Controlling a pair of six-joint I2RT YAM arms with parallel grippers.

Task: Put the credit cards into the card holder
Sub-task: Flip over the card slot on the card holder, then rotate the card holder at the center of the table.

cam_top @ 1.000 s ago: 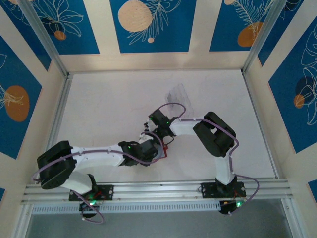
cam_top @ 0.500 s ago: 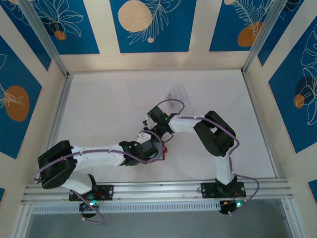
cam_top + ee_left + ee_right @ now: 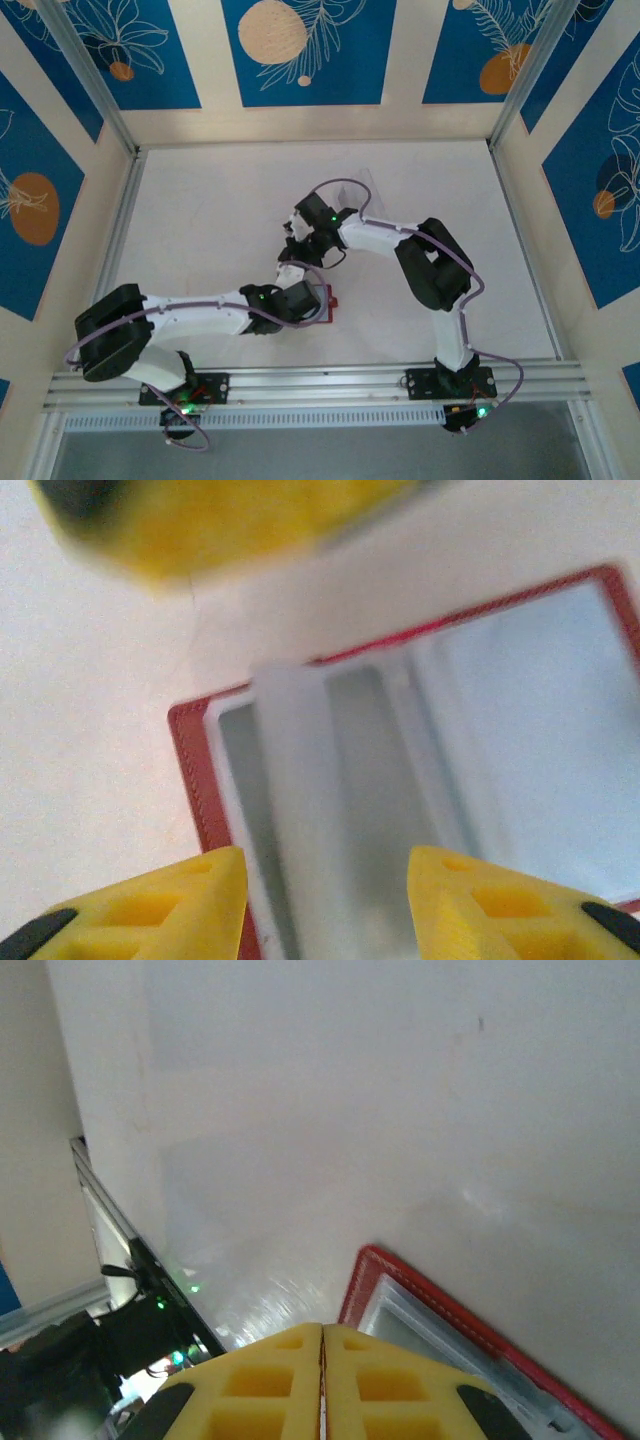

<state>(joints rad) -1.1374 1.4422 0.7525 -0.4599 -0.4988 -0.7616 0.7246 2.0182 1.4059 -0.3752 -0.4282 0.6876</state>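
The card holder point(image 3: 329, 299) is a red wallet lying open on the white table, its pale grey inner face point(image 3: 480, 710) up. My left gripper point(image 3: 308, 298) hovers right over it; in the left wrist view its yellow jaws point(image 3: 325, 865) stand open, one on either side of the inner pocket, with nothing between them. My right gripper point(image 3: 293, 248) is just beyond the wallet's far left side. Its jaws point(image 3: 322, 1332) are shut with nothing in them, and the wallet's red corner point(image 3: 365, 1270) lies beside them. One of its blurred yellow fingers point(image 3: 220, 520) hangs above the wallet. The credit cards are hidden.
A clear plastic tray point(image 3: 365, 185) sits on the table behind the right wrist. Metal rails point(image 3: 120, 230) and patterned walls close in the white table point(image 3: 220, 220) on three sides. The arms' bases stand on the near rail point(image 3: 320, 380).
My right gripper has pulled back from the wallet toward the far left, still shut. My left gripper's jaws have narrowed a little over the wallet; that arm has barely moved.
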